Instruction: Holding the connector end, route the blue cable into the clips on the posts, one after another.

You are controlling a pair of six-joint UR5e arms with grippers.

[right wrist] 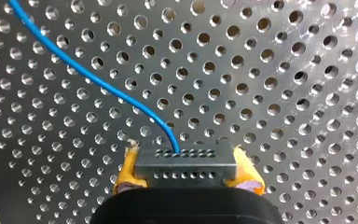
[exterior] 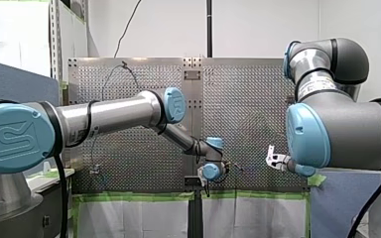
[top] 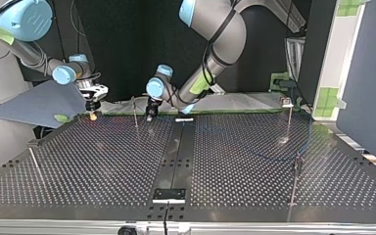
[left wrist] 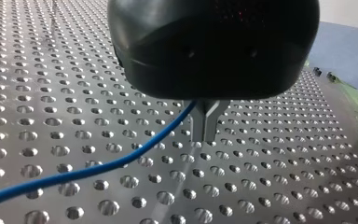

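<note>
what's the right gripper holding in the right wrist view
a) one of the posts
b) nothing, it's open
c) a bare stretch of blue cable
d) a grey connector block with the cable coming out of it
d: in the right wrist view my right gripper is shut on the two sides of the grey connector block, and the blue cable runs out of the block's far face.

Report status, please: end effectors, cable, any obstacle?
Status: right end effector shut on connector. Left end effector shut on cable. Post close beside left end effector; nothing else in the way.
</note>
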